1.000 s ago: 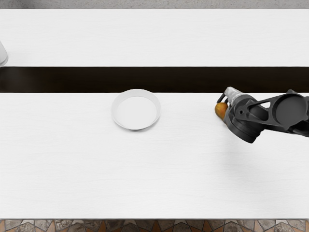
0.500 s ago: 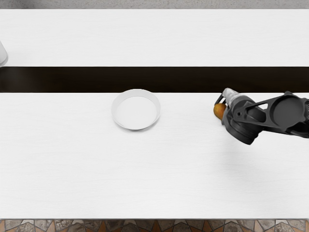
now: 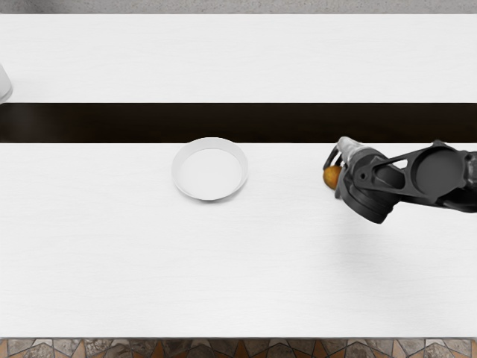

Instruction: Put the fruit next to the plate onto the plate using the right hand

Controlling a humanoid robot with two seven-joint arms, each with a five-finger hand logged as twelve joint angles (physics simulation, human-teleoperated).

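Note:
An orange fruit (image 3: 331, 175) shows only as a small patch at the left edge of my right hand (image 3: 339, 168), which is curled around it; most of the fruit is hidden by the hand. The dark right arm (image 3: 425, 179) comes in from the right edge. The white plate (image 3: 179, 179) sits on the near table, left of centre, well apart from the hand and with nothing on it. No left hand shows in the head view.
A dark gap (image 3: 238, 123) runs across between the near table and the far white table (image 3: 238, 60). A pale rounded object (image 3: 4, 82) pokes in at the far left edge.
The right hand, still holding the fruit, has drifted a little to the left toward the plate. The plate has not moved.

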